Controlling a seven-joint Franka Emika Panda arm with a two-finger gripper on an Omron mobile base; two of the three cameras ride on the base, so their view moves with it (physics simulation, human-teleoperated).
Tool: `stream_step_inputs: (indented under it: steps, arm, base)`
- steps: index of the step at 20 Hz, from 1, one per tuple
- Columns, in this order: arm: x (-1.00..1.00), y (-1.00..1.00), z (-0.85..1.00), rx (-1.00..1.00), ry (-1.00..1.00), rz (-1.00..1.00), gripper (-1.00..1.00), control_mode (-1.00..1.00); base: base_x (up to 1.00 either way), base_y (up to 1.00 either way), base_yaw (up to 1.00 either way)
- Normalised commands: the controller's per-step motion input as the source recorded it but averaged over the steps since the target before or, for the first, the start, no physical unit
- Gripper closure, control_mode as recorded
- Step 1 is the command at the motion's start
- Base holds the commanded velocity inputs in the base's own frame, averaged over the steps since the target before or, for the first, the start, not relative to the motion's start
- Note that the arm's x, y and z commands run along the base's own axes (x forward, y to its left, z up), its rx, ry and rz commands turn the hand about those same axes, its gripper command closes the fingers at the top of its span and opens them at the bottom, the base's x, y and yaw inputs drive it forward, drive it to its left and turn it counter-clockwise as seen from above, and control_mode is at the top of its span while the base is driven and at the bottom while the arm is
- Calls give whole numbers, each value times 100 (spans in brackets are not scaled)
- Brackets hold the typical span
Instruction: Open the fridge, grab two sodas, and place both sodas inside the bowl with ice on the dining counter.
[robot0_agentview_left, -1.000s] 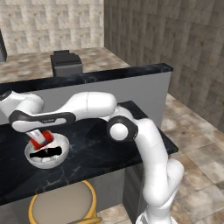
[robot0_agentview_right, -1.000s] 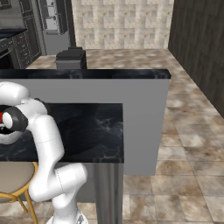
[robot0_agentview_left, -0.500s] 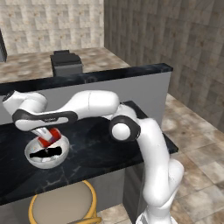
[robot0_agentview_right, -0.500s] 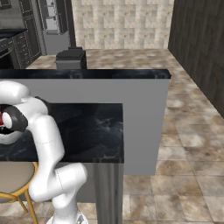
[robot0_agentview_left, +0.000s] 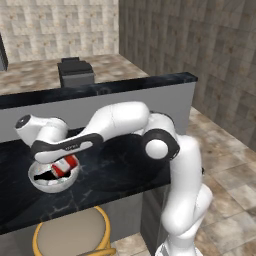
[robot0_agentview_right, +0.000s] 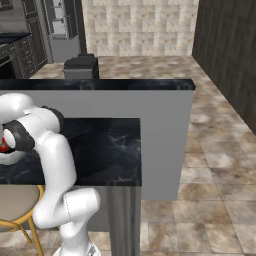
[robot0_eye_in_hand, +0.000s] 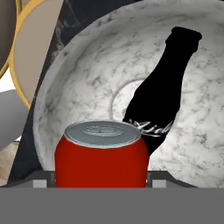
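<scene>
Holding the red can (robot0_eye_in_hand: 101, 154) between its fingers, the hand (robot0_agentview_left: 59, 165) hangs over the bowl (robot0_agentview_left: 40, 181) near the bench's (robot0_agentview_left: 120, 172) front edge. Hand view adds: the dark bottle (robot0_eye_in_hand: 162, 94) lies inside, neck pointing away; can's top faces the camera.

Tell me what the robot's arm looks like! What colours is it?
The arm is smooth, glossy white, made of fat rounded tube pieces. Where the pieces join there are dark rings, like the black band round the big white elbow ball. A dark grey strip with small pale lettering runs along the wrist end. No cables hang off it. Its jaws have small dark tips.
</scene>
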Motion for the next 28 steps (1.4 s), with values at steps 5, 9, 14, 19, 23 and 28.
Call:
stream_step_inputs:
  steps: [5, 9, 14, 19, 23, 28]
  arm:
    - [-7, 6, -5, 9, -9, 0, 100, -100]
    - [0, 7, 0, 8, -8, 0, -100, -100]
    - [0, 0, 2, 6, -6, 0, -100, -100]
    - [0, 0, 15, 1, -2, 0, -100, -100]
    - [0, 0, 23, 0, 0, 0, -100, -100]
    - [0, 0, 36, 0, 0, 0, -100, -100]
  base:
    - [0, 0, 0]
    - [0, 0, 0]
    - [0, 0, 0]
    - [0, 0, 0]
    - [0, 0, 0]
    - [0, 0, 0]
